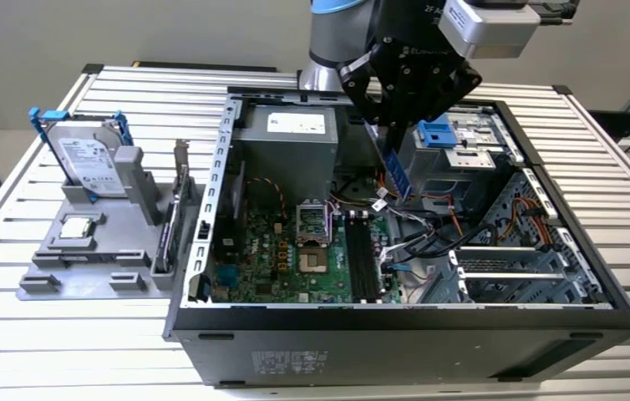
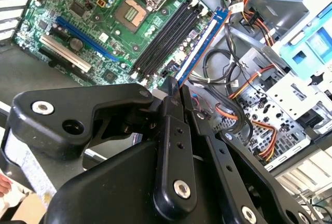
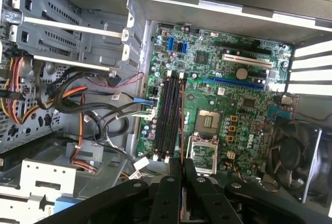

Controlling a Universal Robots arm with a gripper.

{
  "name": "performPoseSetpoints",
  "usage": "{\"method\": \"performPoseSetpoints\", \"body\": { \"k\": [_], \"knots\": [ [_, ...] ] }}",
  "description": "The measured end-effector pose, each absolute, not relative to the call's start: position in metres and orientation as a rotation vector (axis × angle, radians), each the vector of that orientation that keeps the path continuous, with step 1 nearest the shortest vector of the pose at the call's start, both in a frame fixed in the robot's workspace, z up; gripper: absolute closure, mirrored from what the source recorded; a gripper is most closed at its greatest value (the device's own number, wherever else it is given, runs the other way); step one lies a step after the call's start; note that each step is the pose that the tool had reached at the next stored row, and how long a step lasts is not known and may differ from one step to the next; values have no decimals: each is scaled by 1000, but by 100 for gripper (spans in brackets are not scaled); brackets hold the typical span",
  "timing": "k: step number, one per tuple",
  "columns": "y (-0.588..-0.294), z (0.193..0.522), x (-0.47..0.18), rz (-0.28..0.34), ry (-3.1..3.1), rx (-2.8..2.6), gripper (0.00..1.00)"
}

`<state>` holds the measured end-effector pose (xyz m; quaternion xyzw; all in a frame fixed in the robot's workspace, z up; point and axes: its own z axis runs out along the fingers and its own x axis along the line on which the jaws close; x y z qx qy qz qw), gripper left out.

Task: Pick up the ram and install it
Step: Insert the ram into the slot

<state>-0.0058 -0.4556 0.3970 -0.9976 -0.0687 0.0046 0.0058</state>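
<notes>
Slatted metal table (image 1: 25, 351) carried an open PC case (image 1: 404, 342) lying on its side. Outside the case, on the exterior view's left, sat a grey parts holder (image 1: 104, 259) with a hard drive (image 1: 87, 163) standing in it. Motherboard (image 1: 271, 251) lay flat on the case floor. Arm (image 1: 332, 33) hung over the case's far end, gripper (image 1: 388, 125) pinched tight on the ram (image 1: 397, 171). The ram hung tilted inside the case, lower end over loose cables (image 1: 427, 242), apart from the black memory slots (image 1: 358, 251), not seated.
</notes>
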Motion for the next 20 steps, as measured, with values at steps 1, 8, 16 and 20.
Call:
{"method": "performPoseSetpoints", "body": {
  "k": [1, 8, 16, 20],
  "knots": [
    [-455, 397, -6, 14, -215, -3123, 100],
    [-454, 395, -6, 14, -215, -3123, 100],
    [-454, 394, -5, 14, -215, -3123, 100],
    [-454, 393, -5, 14, -209, -3123, 100]
  ]
}}
